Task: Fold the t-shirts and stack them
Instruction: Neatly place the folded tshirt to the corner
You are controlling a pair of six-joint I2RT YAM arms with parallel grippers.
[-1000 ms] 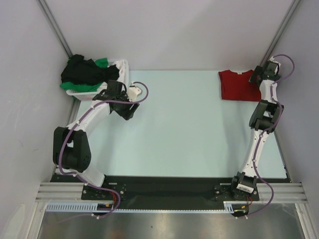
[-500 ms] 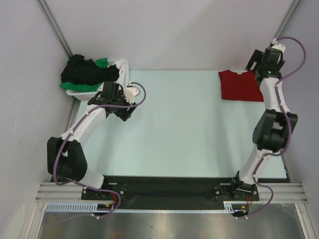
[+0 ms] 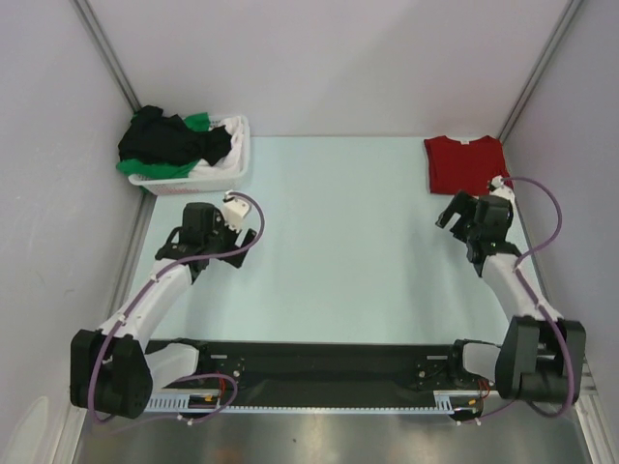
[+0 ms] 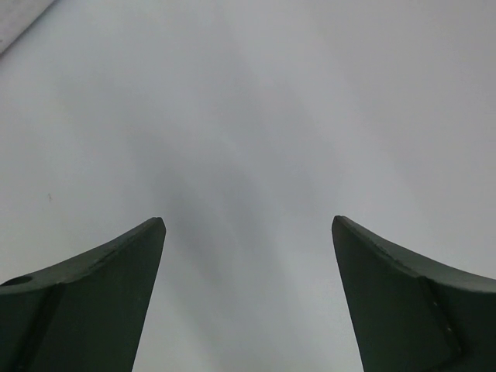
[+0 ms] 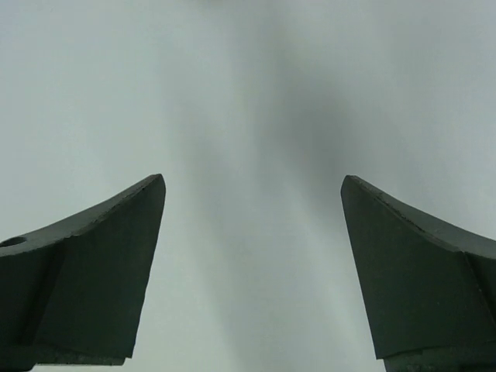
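My left end effector (image 4: 248, 225) and right end effector (image 5: 253, 182) are released and empty; reaching into the far-left-corner basket (image 3: 238, 160) may drag several tangled t-shirts (image 3: 172, 145) out together.

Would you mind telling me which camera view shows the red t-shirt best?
The top external view: the red t-shirt lies whole, folded flat, at the table's far right corner. Both wrist views show only their open fingers and table surface.
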